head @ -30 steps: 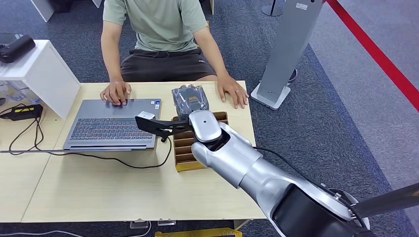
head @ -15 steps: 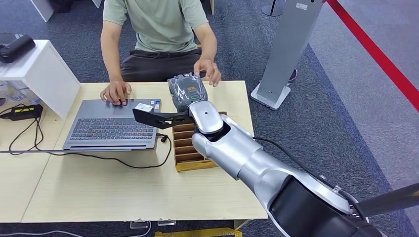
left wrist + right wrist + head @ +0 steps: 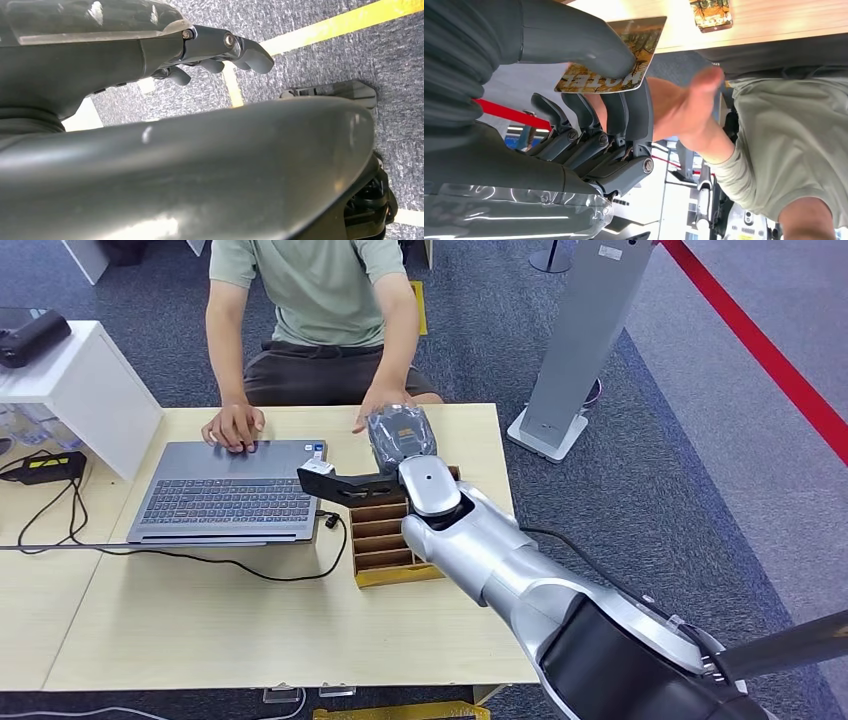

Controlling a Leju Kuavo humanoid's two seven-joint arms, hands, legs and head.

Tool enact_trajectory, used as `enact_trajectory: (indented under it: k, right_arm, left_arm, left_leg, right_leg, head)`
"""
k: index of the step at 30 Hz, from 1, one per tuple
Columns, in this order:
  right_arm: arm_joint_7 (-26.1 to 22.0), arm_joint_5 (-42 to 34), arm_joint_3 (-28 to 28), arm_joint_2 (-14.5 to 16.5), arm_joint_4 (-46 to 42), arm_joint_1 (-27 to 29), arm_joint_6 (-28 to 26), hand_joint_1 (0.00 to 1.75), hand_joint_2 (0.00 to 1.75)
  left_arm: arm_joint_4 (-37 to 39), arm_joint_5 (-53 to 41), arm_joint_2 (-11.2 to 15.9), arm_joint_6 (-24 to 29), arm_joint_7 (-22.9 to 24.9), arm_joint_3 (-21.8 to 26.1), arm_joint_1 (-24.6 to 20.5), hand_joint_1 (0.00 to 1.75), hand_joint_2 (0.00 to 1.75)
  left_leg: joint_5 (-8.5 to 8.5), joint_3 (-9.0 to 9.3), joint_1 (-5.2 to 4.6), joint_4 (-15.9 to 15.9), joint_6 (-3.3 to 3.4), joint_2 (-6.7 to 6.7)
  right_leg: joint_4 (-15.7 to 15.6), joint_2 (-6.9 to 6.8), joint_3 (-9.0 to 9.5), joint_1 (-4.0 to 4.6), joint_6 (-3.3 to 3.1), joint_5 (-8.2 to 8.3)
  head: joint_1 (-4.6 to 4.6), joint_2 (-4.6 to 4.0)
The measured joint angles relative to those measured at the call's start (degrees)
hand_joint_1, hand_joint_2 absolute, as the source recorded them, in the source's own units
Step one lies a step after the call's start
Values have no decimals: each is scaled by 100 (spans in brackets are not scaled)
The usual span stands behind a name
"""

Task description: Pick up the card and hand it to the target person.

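Card's point(image 3: 616, 56) up, pinched between thumb and fingers of the right hand point(image 3: 400, 435) over the table's far edge, the person's hand point(image 3: 684, 105) just beside it — only the handover remains.

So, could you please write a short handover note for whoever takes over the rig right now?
Right hand: pinches the card between thumb and fingers, held out over the table toward the seated person.
Left hand: hangs by the robot's side above the floor, holding nothing.
Person's hand: reaching in close to the card.
Done: card picked up and presented.
Left: let the person take it, release, withdraw.
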Motion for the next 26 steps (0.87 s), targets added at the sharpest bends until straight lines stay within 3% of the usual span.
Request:
enact_trajectory:
  k: [13,17,26]
  right_arm:
    - [31,77,2,-1,143,-1,-118,159,175]
    - [18,98,2,-1,188,-11,-167,0,175]
    - [-22,142,-1,-3,225,-25,-228,0,175]
  left_arm:
    - [0,30,-9,0,4,-2,-14,0,0]
    - [0,45,-9,-6,9,-9,-12,0,0]
    - [0,12,-9,-32,-2,-64,-9,0,0]
  left_leg:
    - [0,0,0,0,0,0]
    - [0,1,0,0,0,0]
    - [0,0,0,0,0,0]
  right_leg:
    - [0,1,0,0,0,0]
    - [0,0,0,0,0,0]
    - [0,1,0,0,0,0]
  head:
    - [2,0]
    - [0,0]
    - [1,0]
